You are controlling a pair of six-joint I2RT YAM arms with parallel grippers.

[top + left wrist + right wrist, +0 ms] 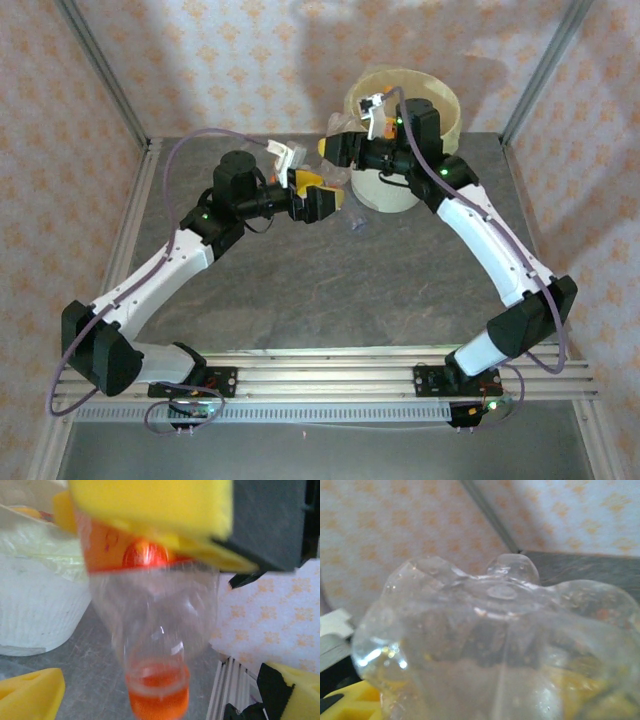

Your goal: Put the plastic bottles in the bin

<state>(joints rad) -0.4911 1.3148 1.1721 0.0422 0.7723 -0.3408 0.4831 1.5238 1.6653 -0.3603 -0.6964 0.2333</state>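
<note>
The right gripper (pixel 338 150) clasps a clear orange-capped bottle (pixel 155 630), cap down, just left of the bin (pixel 450 112). The left gripper (pixel 322 198) hangs spread wide, empty. Probably light, thin-walled, crushable; the label band (pixel 107 550) offers firmest hold.

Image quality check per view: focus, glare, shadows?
Top external: sharp, evenly lit, soft shadows on the back wall. Left wrist: the bottle is blurred, too near the lens, small glints. Right wrist: bottle base out of focus, bright glints lower left.
</note>
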